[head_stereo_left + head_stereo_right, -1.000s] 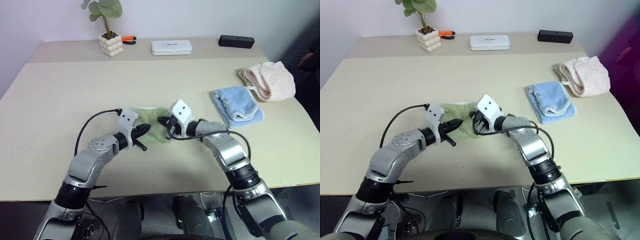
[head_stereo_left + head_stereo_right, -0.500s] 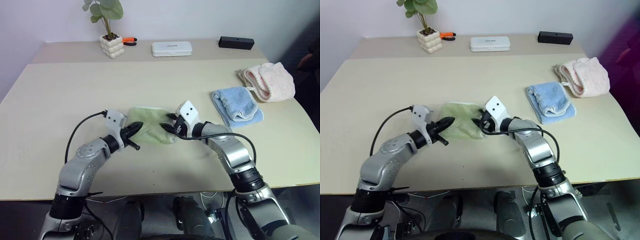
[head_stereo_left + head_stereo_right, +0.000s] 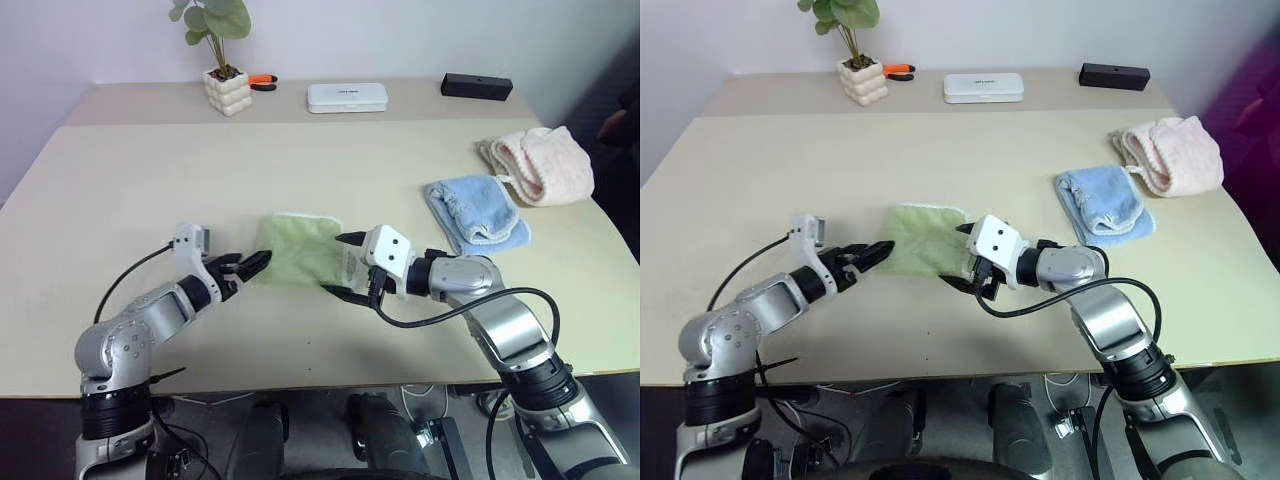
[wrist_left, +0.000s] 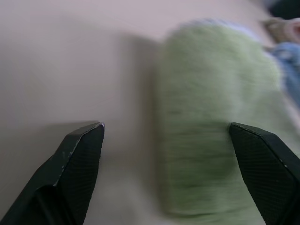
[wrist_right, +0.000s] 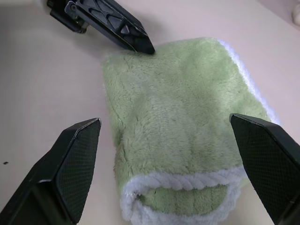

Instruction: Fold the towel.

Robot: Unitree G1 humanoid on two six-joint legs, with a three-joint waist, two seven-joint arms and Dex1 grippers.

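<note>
Here a folded green towel is seen on the table, with both claws spread wide and empty.

The table [image 3: 130, 180] is wide and pale; the towel [image 3: 300, 250] lies near its front middle, folded into a compact pad, between the left gripper [image 3: 246, 268] and the right gripper [image 3: 343, 264], which are just beside it and hold nothing. The cloth is judged soft, light and limp, not slippery; it is best taken at the plain green folded edge on the left, where the layers can be pinched together.
</note>
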